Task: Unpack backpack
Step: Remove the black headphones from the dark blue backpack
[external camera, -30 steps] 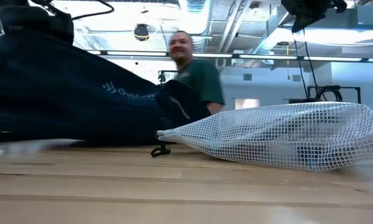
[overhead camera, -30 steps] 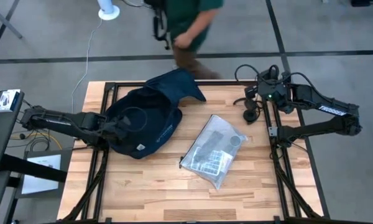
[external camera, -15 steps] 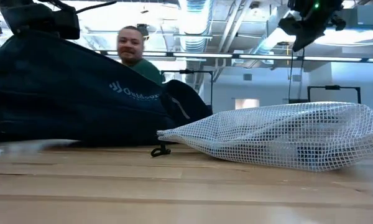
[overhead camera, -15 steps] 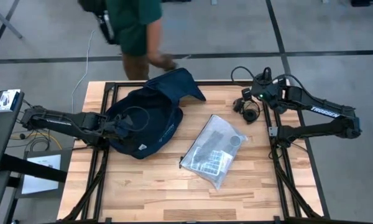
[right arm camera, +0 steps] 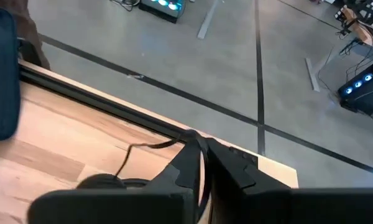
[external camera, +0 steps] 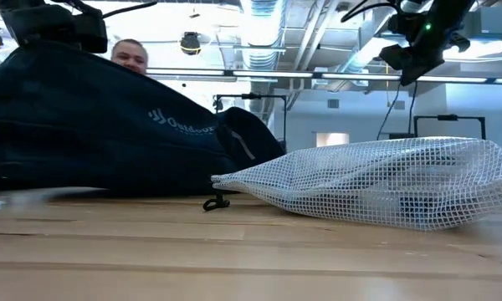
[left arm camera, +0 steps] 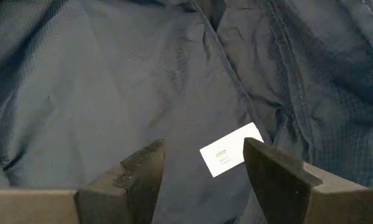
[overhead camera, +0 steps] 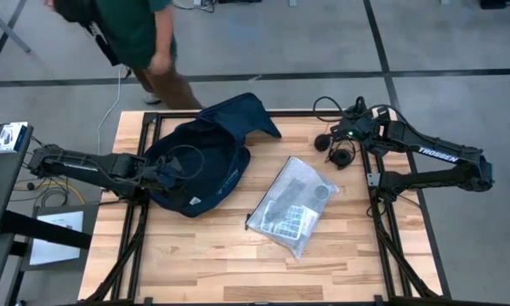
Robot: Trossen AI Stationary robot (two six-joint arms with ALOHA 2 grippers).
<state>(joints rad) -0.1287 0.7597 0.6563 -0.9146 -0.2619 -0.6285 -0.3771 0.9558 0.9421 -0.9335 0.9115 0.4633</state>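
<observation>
left hand (left arm camera: 202,165) spread inside soft dark navy fabric backpack (overhead camera: 200,161) | right hand (right arm camera: 205,163) nearly pressed together on thin black cable (right arm camera: 150,145) | risk: cable slips, headphones drop

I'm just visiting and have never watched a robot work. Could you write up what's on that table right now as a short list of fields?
Table: wooden top
Backpack: dark navy backpack lying on the table's left half, flap open toward the far edge
Pouch: clear mesh pouch lying flat to the right of the backpack, apart from it
Headphones: black headphones with a cord, near the far right corner
Left gripper: left gripper open, reaching inside the backpack over a small white label
Right gripper: right gripper raised above the headphones, fingers nearly together
Person: a person beyond the far edge
</observation>
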